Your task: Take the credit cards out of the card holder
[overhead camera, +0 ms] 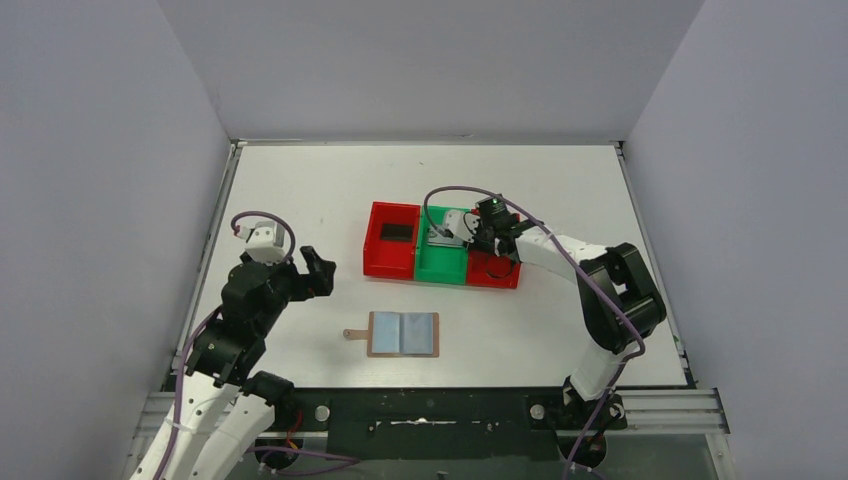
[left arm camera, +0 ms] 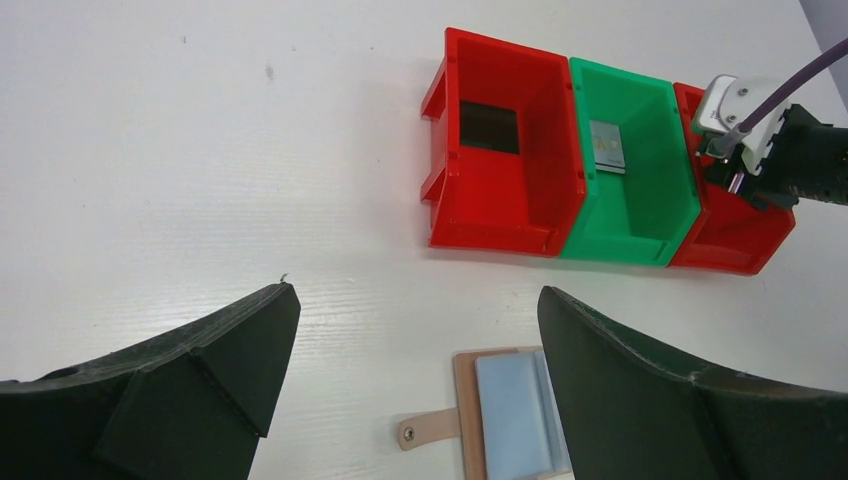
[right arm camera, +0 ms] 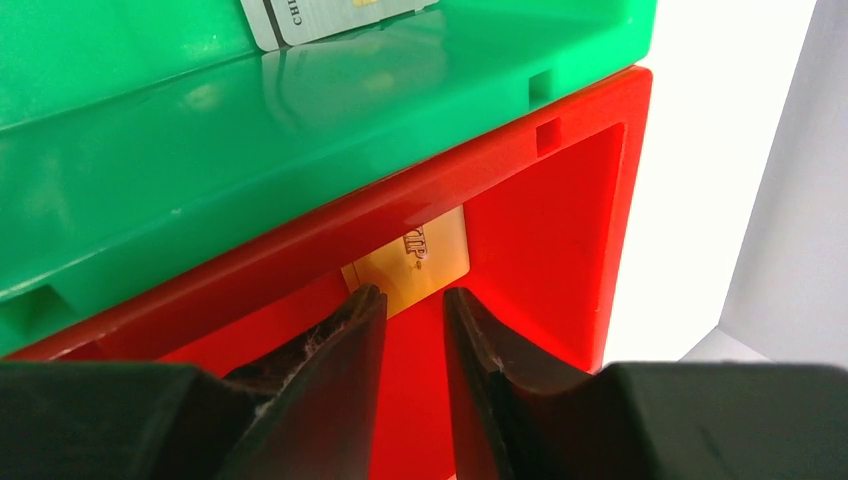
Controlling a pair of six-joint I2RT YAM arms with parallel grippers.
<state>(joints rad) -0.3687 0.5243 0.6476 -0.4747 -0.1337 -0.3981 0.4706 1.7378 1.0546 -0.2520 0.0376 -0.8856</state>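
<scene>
The card holder point(overhead camera: 403, 334) lies spread open on the table, grey-blue lining up and strap tab to the left; it also shows low in the left wrist view as the card holder point(left arm camera: 510, 410). A black card point(left arm camera: 489, 127) rests in the left red bin point(left arm camera: 490, 235). A silver-grey card point(left arm camera: 607, 147) lies in the green bin point(left arm camera: 625, 240). A gold card point(right arm camera: 412, 260) lies on the floor of the right red bin point(right arm camera: 560, 230). My right gripper point(right arm camera: 415, 295) hangs in that bin, its jaws a little apart and empty, tips just short of the gold card. My left gripper point(left arm camera: 415, 300) hovers wide open above the table, left of the holder.
The three bins stand in a row at mid-table: red point(overhead camera: 390, 262), green point(overhead camera: 440, 270), red point(overhead camera: 497, 275). Grey walls close in the table on three sides. The right arm's purple cable point(overhead camera: 450, 192) loops over the green bin.
</scene>
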